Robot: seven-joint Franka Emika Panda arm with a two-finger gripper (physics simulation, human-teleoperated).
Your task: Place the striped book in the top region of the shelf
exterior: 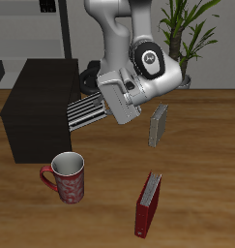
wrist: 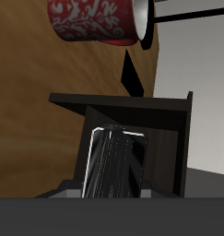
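The striped book (exterior: pixel 86 113), thin with black-and-white stripes, lies flat in my gripper (exterior: pixel 103 108), which is shut on its near end. The book's far end reaches the upper front edge of the dark, boxy shelf (exterior: pixel 37 107), which stands on the table toward the back. In the wrist view the striped book (wrist: pixel 113 166) points at the shelf's (wrist: pixel 132 109) dark opening. I cannot tell whether the book rests on the shelf or hangs just in front of it. My fingers are on either side of the book in the wrist view.
A red patterned mug (exterior: pixel 68 178) stands in front of the shelf, and also shows in the wrist view (wrist: pixel 95 18). A plain grey book (exterior: pixel 159 126) stands upright beside my arm. A red book (exterior: pixel 148 204) stands near the table's front edge.
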